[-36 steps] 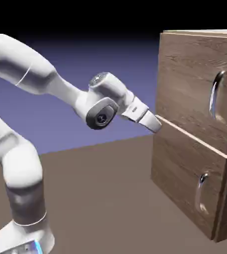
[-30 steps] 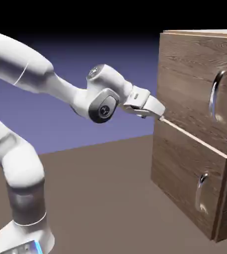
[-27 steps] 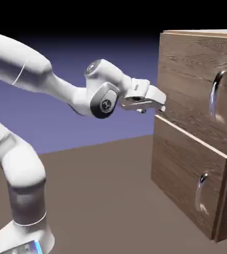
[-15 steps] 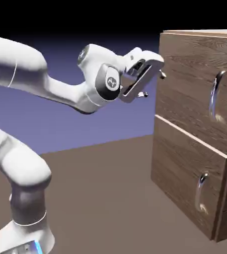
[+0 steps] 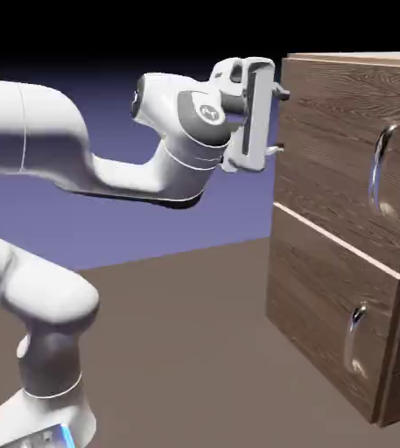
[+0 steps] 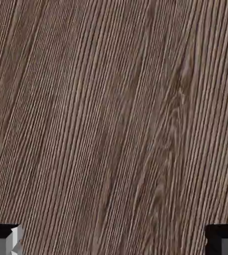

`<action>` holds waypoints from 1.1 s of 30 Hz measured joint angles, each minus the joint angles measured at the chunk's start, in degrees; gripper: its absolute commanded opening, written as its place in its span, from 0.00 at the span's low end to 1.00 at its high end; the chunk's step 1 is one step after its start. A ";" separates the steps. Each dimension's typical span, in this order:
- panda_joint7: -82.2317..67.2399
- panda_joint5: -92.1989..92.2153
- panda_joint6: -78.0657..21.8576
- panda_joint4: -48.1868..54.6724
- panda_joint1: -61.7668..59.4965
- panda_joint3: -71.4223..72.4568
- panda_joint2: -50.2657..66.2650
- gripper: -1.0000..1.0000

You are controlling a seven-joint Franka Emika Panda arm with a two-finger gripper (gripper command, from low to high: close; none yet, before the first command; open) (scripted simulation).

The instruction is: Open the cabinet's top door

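The white arm [image 5: 54, 166] entered from the left edge of the exterior view, with its base in the lower left corner and its long upper link running across the upper left of the frame. At upper centre the wrist bent toward the gripper [image 5: 278, 120], which stood just beside the left edge of the cabinet [image 5: 326, 245]. The two fingers were spread wide apart, one above the other, with nothing between them. Whether the tips touched the wood could not be told.

The cabinet filled the right side of the frame. The top door [image 5: 343, 149] occupied its upper right part and lay flush and shut, with its handle [image 5: 378, 171] near the right edge, well apart from the gripper.

In the hand view, dark wood grain filled the frame. The grey fingertips [image 6: 3, 239] sat in the lower left and lower right corners.
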 measured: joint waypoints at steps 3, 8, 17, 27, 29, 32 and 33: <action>-3.51 -7.48 0.05 1.71 2.68 -3.25 -1.32 0.50; -9.37 -19.93 0.14 4.56 7.14 -8.66 -3.52 0.50; -19.90 -42.36 0.30 9.69 15.17 -18.39 -7.48 0.50; -30.40 -64.70 0.46 14.81 23.18 -28.09 -11.42 0.50; -30.52 -64.92 -0.21 17.83 27.32 -30.15 -10.62 0.50; -30.69 -65.22 -1.15 22.06 33.14 -33.04 -9.51 0.00; -30.69 -65.22 -1.15 22.06 33.14 -33.04 -9.50 0.00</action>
